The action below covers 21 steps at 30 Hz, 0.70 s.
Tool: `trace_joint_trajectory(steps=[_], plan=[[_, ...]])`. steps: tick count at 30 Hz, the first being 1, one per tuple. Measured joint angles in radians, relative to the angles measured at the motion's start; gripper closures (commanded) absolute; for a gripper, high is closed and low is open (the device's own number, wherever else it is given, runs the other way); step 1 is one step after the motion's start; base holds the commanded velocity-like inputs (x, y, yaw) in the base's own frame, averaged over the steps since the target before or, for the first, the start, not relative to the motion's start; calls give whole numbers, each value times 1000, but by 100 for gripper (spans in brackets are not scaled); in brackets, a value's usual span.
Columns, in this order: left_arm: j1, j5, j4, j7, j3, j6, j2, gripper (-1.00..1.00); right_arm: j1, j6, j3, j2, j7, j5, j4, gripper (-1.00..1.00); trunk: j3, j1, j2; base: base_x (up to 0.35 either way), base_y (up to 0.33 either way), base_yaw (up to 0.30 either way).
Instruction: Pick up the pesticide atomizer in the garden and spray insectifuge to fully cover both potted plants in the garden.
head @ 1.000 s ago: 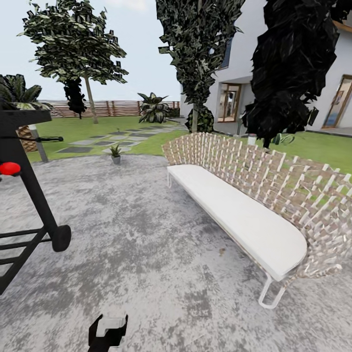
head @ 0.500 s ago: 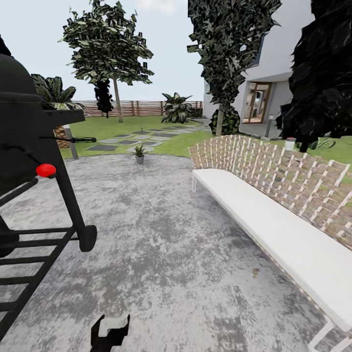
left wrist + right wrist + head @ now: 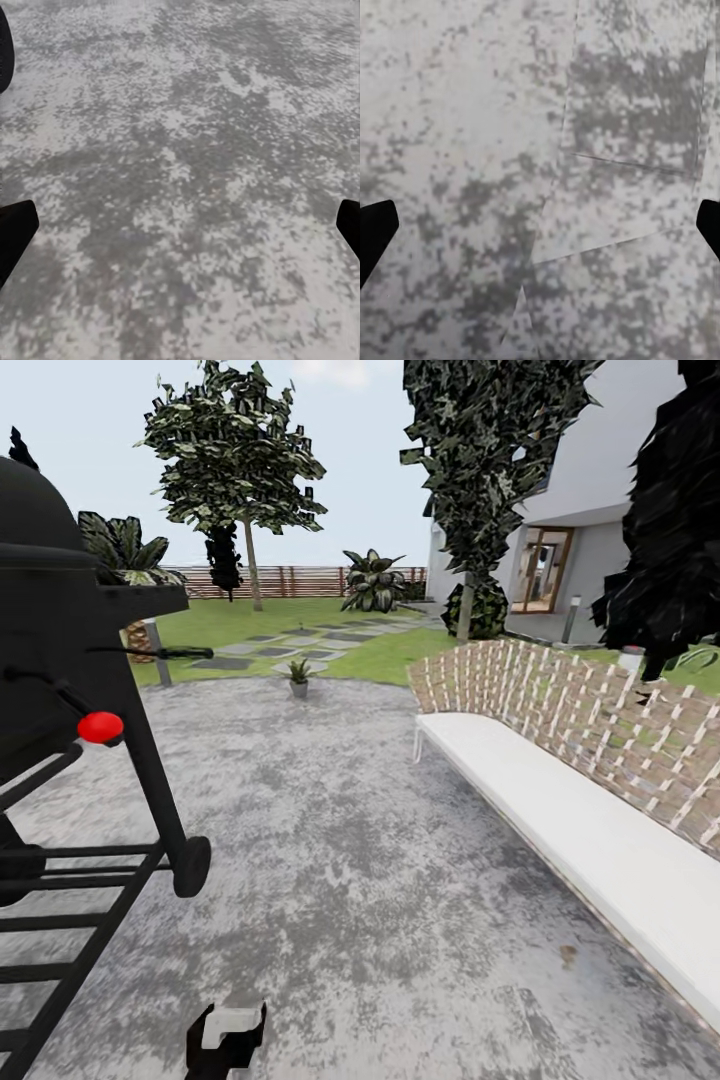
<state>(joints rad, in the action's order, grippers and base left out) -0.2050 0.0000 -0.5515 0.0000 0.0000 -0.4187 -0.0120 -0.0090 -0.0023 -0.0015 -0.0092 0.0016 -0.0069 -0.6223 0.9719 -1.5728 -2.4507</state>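
Note:
One potted plant (image 3: 298, 675), a small green rosette in a grey pot, stands at the far edge of the grey paving where the lawn begins. The pesticide atomizer is out of view. My left gripper (image 3: 228, 1040) shows at the bottom edge of the head view, low over the paving. In the left wrist view the left gripper (image 3: 180, 229) is open, its dark fingertips (image 3: 15, 232) far apart over bare paving. The right gripper (image 3: 540, 229) is open too, above paving slabs with seams.
A black grill (image 3: 70, 740) on wheels with a red knob stands close on the left. A long wicker bench (image 3: 590, 800) with a white cushion runs along the right. Stepping stones (image 3: 290, 645), lawn, trees, a wooden fence and a house lie beyond.
The whole view has shifted as the camera moved: the grill now takes up more of the left and the bench has slid right. The grippers keep their pose.

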Motion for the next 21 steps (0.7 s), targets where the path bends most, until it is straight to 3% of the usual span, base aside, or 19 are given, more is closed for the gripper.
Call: trace_joint_trajectory(steps=[17,21], plan=[[0,0,-10,1,0,0,1,-100,0,0,-1,-1,1,0,-1,-100,0,0,0,299,109,0],[0,-3,-80,3,0,5,2,-100,0,0,0,-1,1,1,-2,-100,0,0,0,327,10,0]])
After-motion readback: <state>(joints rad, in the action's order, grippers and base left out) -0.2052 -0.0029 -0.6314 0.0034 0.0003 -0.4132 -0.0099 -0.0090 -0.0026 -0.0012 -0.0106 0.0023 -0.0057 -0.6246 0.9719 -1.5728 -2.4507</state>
